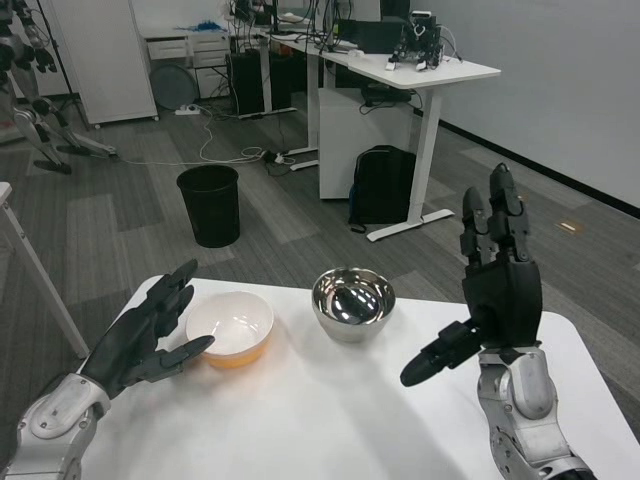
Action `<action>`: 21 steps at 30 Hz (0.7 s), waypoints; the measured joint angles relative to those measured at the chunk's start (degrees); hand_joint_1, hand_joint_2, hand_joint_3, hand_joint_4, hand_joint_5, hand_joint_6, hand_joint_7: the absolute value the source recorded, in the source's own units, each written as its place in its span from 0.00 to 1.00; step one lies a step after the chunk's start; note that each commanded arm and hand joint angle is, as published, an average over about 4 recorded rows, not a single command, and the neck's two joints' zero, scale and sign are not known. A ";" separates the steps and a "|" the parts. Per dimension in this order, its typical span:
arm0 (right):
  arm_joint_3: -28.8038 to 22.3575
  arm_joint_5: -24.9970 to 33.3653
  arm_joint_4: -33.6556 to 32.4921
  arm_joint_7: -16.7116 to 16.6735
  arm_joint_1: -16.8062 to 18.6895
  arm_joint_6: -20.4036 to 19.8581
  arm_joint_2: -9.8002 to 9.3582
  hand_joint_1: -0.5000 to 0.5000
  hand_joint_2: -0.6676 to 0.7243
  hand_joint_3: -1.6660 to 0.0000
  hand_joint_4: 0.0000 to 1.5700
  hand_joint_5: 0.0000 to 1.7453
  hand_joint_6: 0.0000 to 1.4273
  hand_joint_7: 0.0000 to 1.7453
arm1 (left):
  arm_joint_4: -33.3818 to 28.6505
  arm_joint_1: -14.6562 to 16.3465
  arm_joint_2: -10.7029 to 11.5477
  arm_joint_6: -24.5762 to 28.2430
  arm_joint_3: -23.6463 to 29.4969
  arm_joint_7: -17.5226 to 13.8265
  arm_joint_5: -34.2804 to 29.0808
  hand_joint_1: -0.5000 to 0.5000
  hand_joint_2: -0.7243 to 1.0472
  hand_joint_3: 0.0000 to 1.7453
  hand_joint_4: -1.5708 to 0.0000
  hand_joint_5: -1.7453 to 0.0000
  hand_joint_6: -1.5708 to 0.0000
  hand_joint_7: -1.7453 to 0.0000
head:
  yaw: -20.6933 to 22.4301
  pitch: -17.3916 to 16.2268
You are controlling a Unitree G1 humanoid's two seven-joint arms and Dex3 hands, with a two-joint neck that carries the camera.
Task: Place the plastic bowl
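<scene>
On the white table (pixel 330 410), your left hand (pixel 150 330), fingers (pixel 175 285) spread, cups beside the white-and-orange plastic bowl (pixel 231 328), thumb at its rim; your right hand (pixel 495 290) is raised, fingers apart.

An office or lab workroom: beyond the raised right hand (pixel 497 290) stands a white height-adjustable desk (pixel 420 70) loaded with electronics and cables, a black backpack (pixel 383 185) beneath it; past the left hand (pixel 150 335), a black waste bin (pixel 209 204) on grey carpet.
</scene>
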 measured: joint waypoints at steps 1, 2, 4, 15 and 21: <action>0.00 0.00 0.00 0.00 0.00 0.00 0.00 0.04 0.77 0.95 0.00 0.00 0.00 0.00 | -0.64 0.07 0.00 -0.02 0.08 0.22 0.02 0.00 0.94 0.05 1.00 1.00 1.00 1.00 | 0.04 -0.03; 0.00 0.00 0.00 0.00 0.00 0.01 0.01 0.04 0.77 0.95 0.00 0.00 0.00 0.00 | -1.53 0.16 0.01 -0.09 0.29 0.64 0.05 0.00 0.93 0.05 1.00 1.00 1.00 1.00 | 0.07 -0.06; -0.02 0.01 0.00 0.00 0.01 0.02 0.01 0.06 0.77 0.98 0.00 0.00 0.00 0.00 | -3.20 0.29 0.03 -0.45 1.01 1.77 0.13 0.00 0.89 0.05 1.00 1.00 1.00 1.00 | 0.17 -0.11; -0.05 0.03 0.00 -0.01 0.01 0.04 0.00 0.08 0.77 1.00 0.00 0.00 0.00 0.00 | -7.45 0.52 0.06 -3.02 5.39 8.06 -0.80 0.00 0.30 0.01 1.00 1.00 1.00 1.00 | 0.03 1.16; -0.05 -0.05 -0.17 0.00 0.01 0.07 0.00 0.08 0.77 1.00 0.00 0.00 0.00 0.00 | -11.45 -1.20 0.07 -3.41 7.12 9.70 -4.94 0.00 0.30 0.01 1.00 1.00 1.00 1.00 | -0.73 3.36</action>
